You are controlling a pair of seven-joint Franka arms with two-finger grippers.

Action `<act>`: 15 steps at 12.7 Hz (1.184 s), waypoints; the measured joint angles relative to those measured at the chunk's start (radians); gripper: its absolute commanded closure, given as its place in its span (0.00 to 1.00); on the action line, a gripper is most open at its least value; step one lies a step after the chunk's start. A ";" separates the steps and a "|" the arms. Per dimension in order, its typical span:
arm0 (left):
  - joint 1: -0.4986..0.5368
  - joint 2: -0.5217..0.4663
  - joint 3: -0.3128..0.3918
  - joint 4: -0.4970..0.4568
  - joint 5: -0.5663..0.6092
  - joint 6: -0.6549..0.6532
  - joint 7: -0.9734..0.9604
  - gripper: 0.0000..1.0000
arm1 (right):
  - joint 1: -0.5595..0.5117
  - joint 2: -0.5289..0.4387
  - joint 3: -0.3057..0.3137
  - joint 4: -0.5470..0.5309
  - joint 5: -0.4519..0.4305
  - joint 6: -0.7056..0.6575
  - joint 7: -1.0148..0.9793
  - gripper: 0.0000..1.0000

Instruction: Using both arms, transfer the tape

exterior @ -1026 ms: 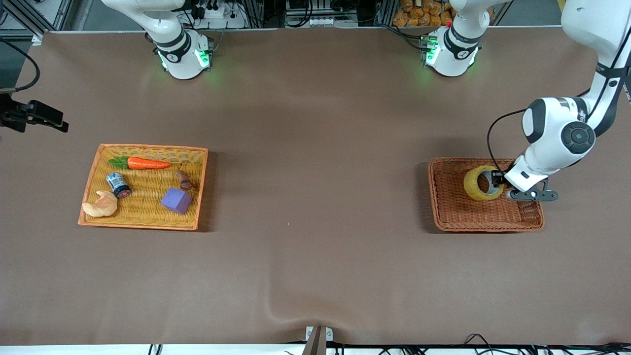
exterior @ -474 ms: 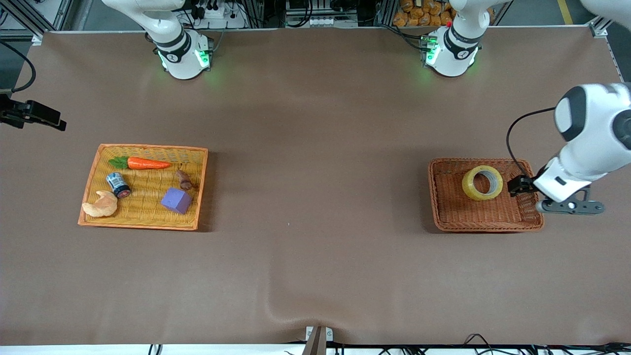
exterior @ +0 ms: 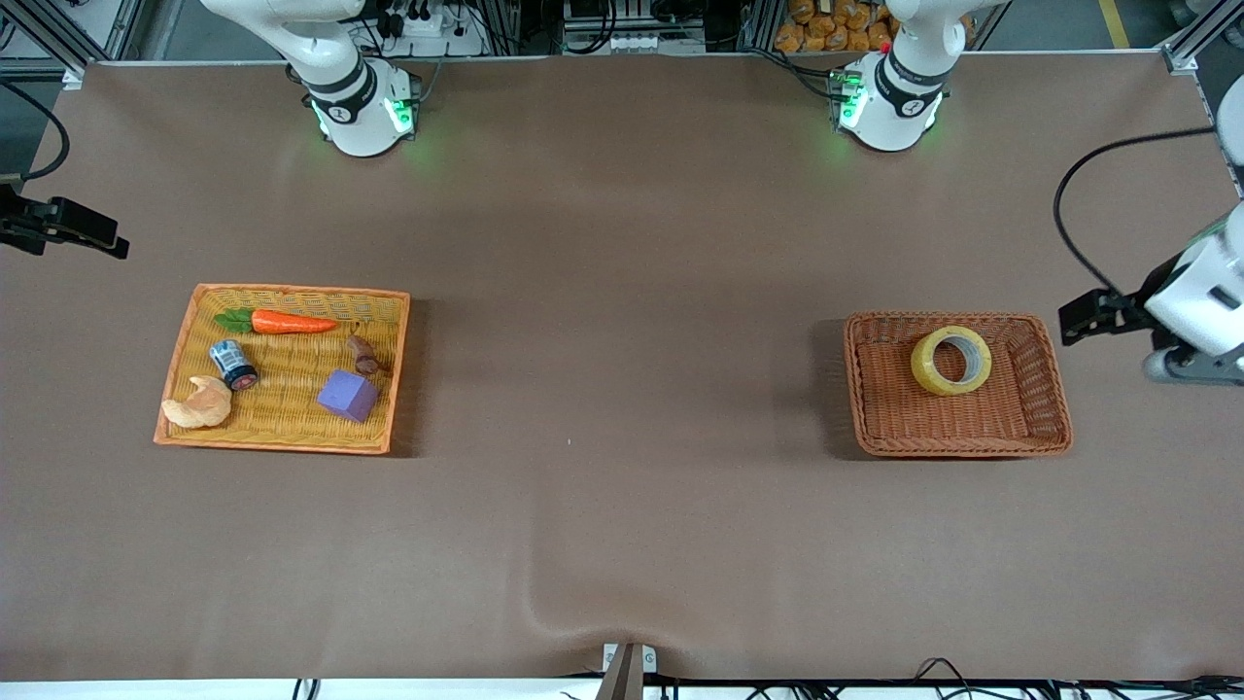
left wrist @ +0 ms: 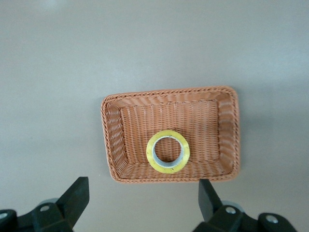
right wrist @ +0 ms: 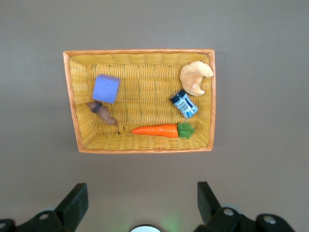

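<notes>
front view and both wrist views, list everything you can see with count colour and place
tape: 1, yellowish roll with grey-white core, lying flat in the brown basket
brown basket: 1, reddish-brown wicker, toward the left arm's end of the table
yellow basket: 1, yellow wicker with orange rim, toward the right arm's end
carrot: 1, orange with green top, in the yellow basket
can: 1, blue-labelled, in the yellow basket
croissant: 1, tan, in the yellow basket
block: 1, purple, in the yellow basket
small brown item: 1, dark brown, in the yellow basket; kind unclear
table: 1, brown
left gripper: 1, black, open, empty, up over the table beside the brown basket
right gripper: 1, black, open, empty, high above the table near the yellow basket
</notes>
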 measured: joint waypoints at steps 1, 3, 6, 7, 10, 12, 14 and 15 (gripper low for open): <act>0.001 -0.025 0.000 0.011 -0.026 -0.029 0.000 0.00 | 0.000 0.000 0.001 0.001 0.000 0.002 0.000 0.00; 0.004 -0.077 0.003 0.014 -0.070 -0.080 0.000 0.00 | 0.000 0.000 0.001 0.001 0.000 0.003 0.000 0.00; -0.046 -0.124 0.052 0.011 -0.093 -0.103 0.000 0.00 | 0.000 0.000 0.001 0.001 0.000 0.006 0.000 0.00; -0.098 -0.131 0.107 0.008 -0.094 -0.111 0.000 0.00 | 0.000 0.000 0.001 0.001 0.000 0.007 0.000 0.00; -0.218 -0.154 0.250 -0.030 -0.119 -0.116 0.001 0.00 | 0.000 0.000 0.002 0.001 0.000 0.024 0.000 0.00; -0.281 -0.166 0.323 -0.053 -0.131 -0.116 0.002 0.00 | 0.000 0.000 0.003 0.001 0.000 0.027 0.000 0.00; -0.310 -0.173 0.351 -0.066 -0.131 -0.116 0.002 0.00 | 0.000 0.000 0.004 0.001 0.000 0.027 0.000 0.00; -0.313 -0.174 0.353 -0.069 -0.131 -0.116 0.002 0.00 | 0.000 0.000 0.004 0.001 0.000 0.028 0.000 0.00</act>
